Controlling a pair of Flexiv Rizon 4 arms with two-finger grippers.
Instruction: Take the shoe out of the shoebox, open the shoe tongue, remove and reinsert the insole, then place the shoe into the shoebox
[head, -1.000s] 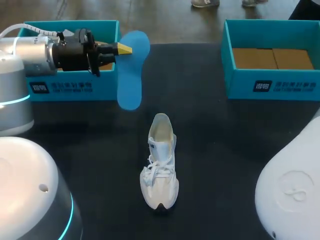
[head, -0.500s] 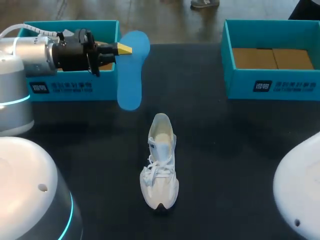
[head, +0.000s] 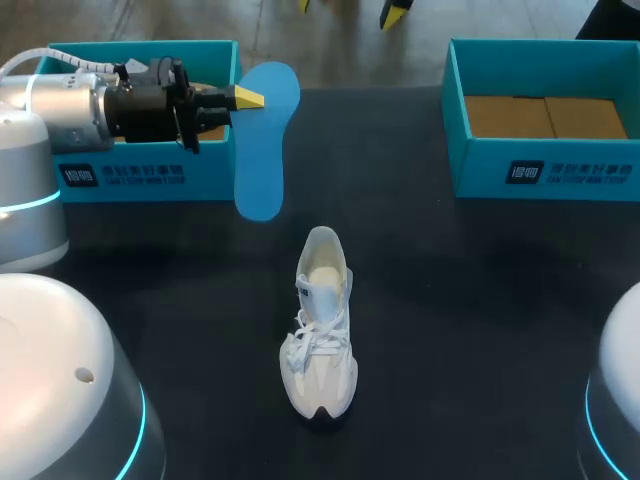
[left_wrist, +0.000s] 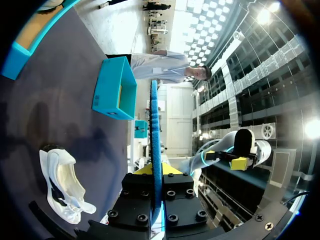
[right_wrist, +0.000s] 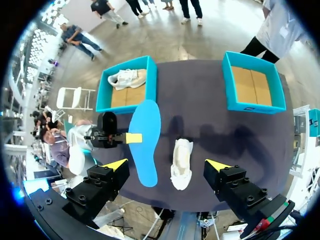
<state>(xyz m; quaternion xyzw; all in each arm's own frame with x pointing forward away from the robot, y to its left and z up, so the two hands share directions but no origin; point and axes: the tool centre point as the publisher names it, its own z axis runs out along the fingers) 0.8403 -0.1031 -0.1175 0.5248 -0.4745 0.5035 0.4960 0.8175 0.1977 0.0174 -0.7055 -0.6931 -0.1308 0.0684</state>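
Between yellow tips of left gripper (head: 247, 97), flat blue insole (head: 261, 165)

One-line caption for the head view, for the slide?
Left end effector holds the blue insole near the left shoebox; white shoe stands on the dark table.

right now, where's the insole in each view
Head view: insole gripped in the left fingers, beside the left box, beyond the shoe.
Left wrist view: insole edge-on, a thin blue strip clamped between that arm's own fingers, shoe off to one side.
Right wrist view: insole seen flat, ahead of the open right fingers, next to the shoe.
Shared landmark: the white shoe.
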